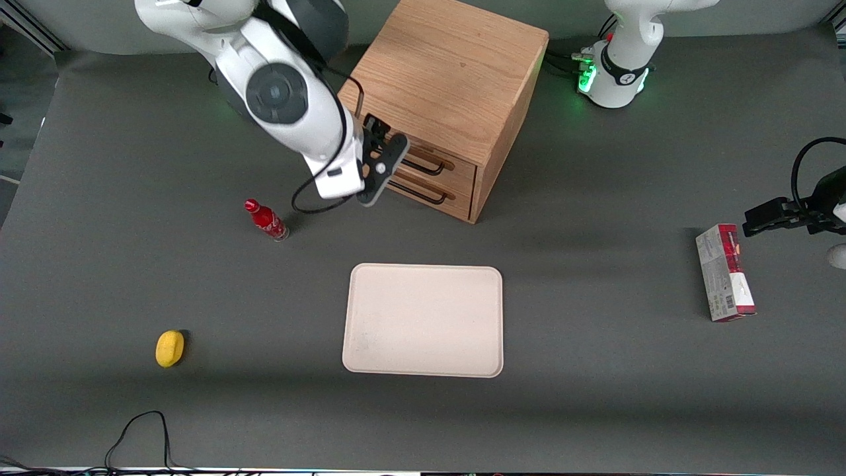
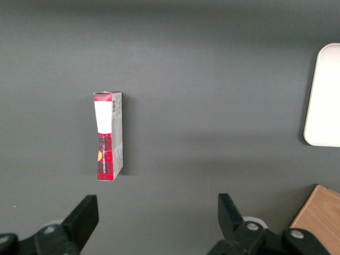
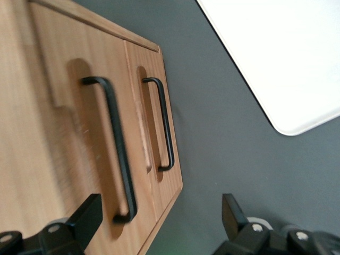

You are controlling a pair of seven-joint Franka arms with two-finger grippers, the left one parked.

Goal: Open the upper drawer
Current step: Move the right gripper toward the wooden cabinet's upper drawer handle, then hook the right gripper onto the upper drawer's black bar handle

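Observation:
The oak cabinet [image 1: 449, 73] stands at the back of the table, both drawers shut. The upper drawer [image 1: 462, 173] has a black wire bar handle [image 1: 428, 165]; the lower drawer's handle [image 1: 423, 193] lies just beneath it. My right gripper [image 1: 385, 168] hangs open right in front of the drawer fronts, at the handles' end nearer the working arm's side. In the right wrist view the gripper [image 3: 159, 218] is open and empty. The upper drawer's handle [image 3: 114, 149] ends between the fingers, close to one fingertip [image 3: 87, 215], touching neither. The lower handle [image 3: 164, 125] lies beside it.
A cream tray [image 1: 423, 320] lies nearer the front camera than the cabinet; it also shows in the right wrist view [image 3: 276, 53]. A red bottle [image 1: 266, 221] stands beside the gripper. A yellow object [image 1: 170, 348] lies nearer the camera. A red-and-grey box [image 1: 724, 272] lies toward the parked arm's end.

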